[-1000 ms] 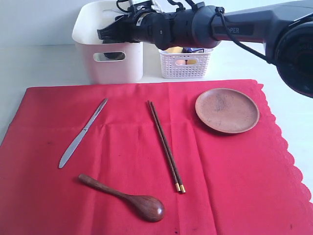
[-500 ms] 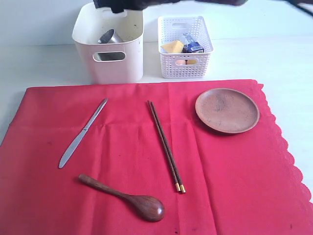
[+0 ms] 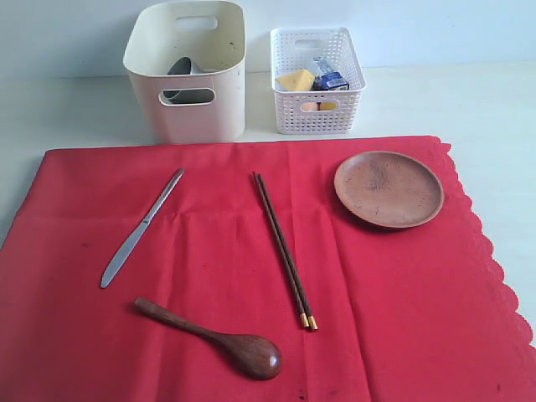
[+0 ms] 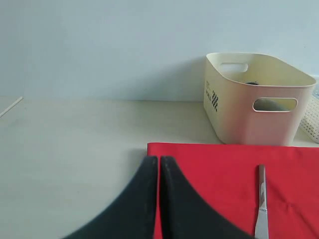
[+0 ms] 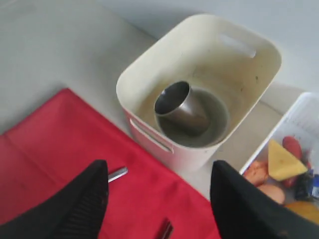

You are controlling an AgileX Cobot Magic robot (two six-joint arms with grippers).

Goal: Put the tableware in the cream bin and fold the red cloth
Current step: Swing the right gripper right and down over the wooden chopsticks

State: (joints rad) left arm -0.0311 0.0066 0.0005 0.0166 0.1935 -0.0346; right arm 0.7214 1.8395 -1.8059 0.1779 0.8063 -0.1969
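Note:
The red cloth [image 3: 251, 276] lies spread flat. On it rest a silver table knife [image 3: 142, 228], dark chopsticks [image 3: 285, 249], a wooden spoon [image 3: 213, 339] and a brown plate [image 3: 389, 188]. Behind it stands the cream bin [image 3: 186, 100]. Inside the cream bin [image 5: 149, 89], the steel cup [image 5: 179, 107] lies tipped in the grey bowl [image 5: 219, 117]. My right gripper [image 5: 159, 169] hangs open and empty above the cloth's far edge, near the knife's end [image 5: 117, 174]. My left gripper [image 4: 159, 160] is shut with nothing in it, at the cloth's [image 4: 224, 179] left edge.
A white lattice basket [image 3: 316, 79] holding cheese and other food stands right of the cream bin. Bare pale table [image 3: 75, 109] surrounds the cloth at the back and sides. Neither arm shows in the exterior view.
The right arm, which reached over the cream bin a second ago, has pulled up and out of the exterior view, its jaws now wider. The cloth's items stayed put.

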